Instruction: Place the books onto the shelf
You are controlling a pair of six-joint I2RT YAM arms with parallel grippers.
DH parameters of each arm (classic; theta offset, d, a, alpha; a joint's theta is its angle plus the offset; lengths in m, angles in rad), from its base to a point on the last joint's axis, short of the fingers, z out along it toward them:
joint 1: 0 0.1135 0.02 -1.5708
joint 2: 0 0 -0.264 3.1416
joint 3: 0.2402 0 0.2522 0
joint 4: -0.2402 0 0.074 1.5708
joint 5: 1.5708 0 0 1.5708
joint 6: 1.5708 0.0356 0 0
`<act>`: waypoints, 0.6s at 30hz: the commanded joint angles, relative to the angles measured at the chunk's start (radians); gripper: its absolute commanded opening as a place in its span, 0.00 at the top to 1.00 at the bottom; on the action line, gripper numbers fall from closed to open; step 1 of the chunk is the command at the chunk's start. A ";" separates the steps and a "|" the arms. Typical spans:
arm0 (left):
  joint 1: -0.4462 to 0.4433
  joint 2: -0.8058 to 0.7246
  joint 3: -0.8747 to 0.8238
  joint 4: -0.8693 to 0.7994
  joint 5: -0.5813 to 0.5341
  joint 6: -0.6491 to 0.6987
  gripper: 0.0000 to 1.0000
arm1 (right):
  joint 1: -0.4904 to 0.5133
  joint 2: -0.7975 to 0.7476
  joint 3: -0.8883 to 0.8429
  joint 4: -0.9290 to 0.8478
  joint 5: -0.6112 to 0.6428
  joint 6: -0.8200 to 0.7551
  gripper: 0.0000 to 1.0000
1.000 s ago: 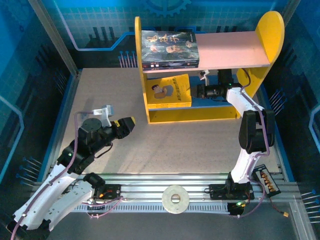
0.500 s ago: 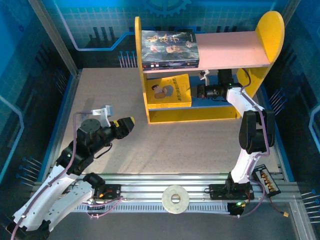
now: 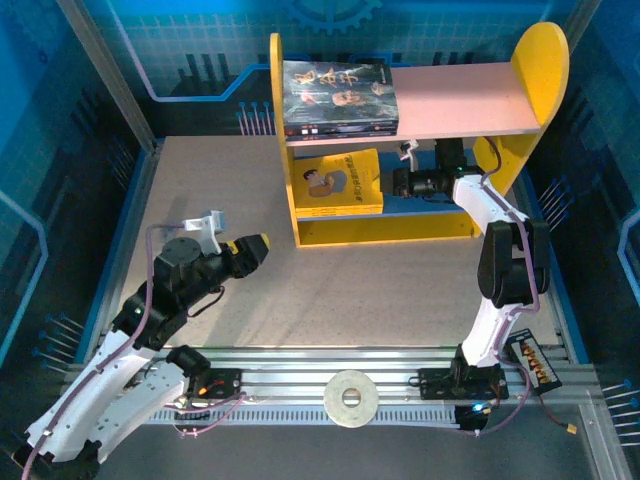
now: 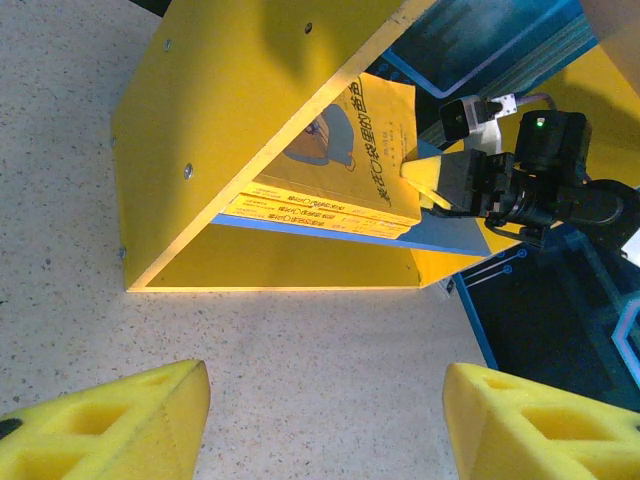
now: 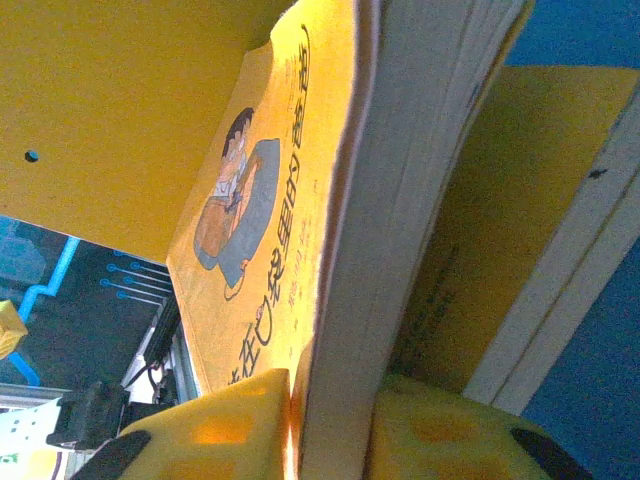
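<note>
The shelf (image 3: 470, 100) stands at the back of the table. A stack of dark-covered books (image 3: 338, 95) lies on its pink upper board at the left end. Thin yellow books (image 3: 340, 182) with a cartoon figure lie on the blue lower board, leaning on the left side panel. My right gripper (image 3: 398, 183) reaches into the lower tier from the right. In the right wrist view its yellow pads (image 5: 240, 425) sit on both faces of the top yellow book (image 5: 270, 200). My left gripper (image 3: 262, 243) hangs open over bare table left of the shelf, fingers (image 4: 120, 420) wide apart and holding nothing.
A white ring (image 3: 350, 397) lies on the aluminium rail (image 3: 300, 365) at the near edge between the arm bases. Blue walls close in the table on the left, back and right. The pink board right of the dark stack is bare.
</note>
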 commanded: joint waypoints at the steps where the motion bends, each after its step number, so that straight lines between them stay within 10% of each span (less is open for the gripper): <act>1: 0.009 -0.014 -0.015 0.015 0.018 0.003 0.36 | 0.028 -0.035 0.003 -0.018 0.005 -0.023 0.72; 18: 0.011 -0.013 -0.008 0.017 0.017 0.008 0.36 | 0.061 -0.064 0.008 -0.101 0.210 -0.073 0.57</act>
